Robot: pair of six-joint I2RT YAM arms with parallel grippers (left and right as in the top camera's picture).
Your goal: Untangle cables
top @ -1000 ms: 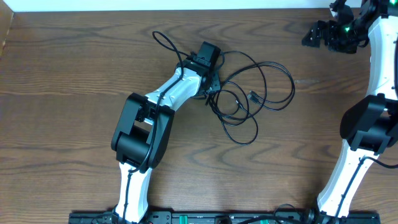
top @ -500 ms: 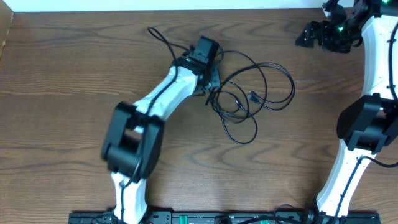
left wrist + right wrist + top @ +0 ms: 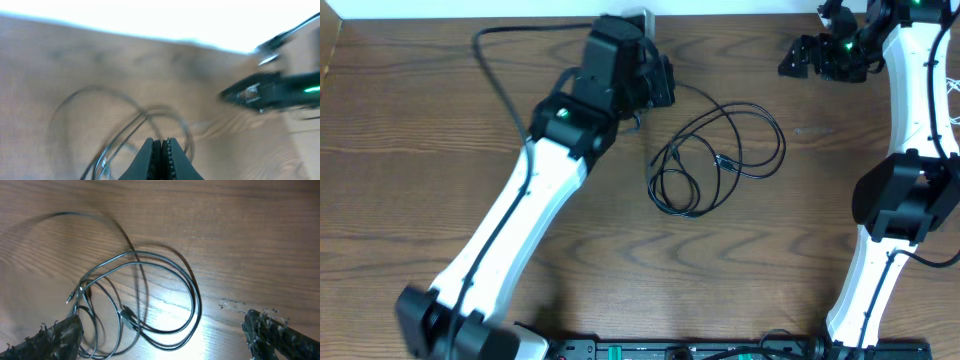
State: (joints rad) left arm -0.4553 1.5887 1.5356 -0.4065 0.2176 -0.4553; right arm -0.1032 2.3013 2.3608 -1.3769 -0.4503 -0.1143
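My left claw (image 3: 665, 82) hangs at twelve o'clock high above the wooden table (image 3: 420, 150), jaws squeezed shut. One thin black strand runs right up to it, but I cannot tell whether it is pinched. The cables (image 3: 725, 161) lie in loose overlapping loops just right of centre, at five o'clock from that claw. My right claw (image 3: 807, 40) hangs at two o'clock near the far edge, spread wide with nothing in it, well apart from the loops.

The left wrist camera is blurred. The fingers (image 3: 149, 162) meet at six o'clock with no gap, and smeared loops curve just beyond them.

On the right wrist camera, a fingertip (image 3: 52, 337) shows in each lower corner. The black loops and a small plug (image 3: 127, 316) lie on the wood between them, clear of both.
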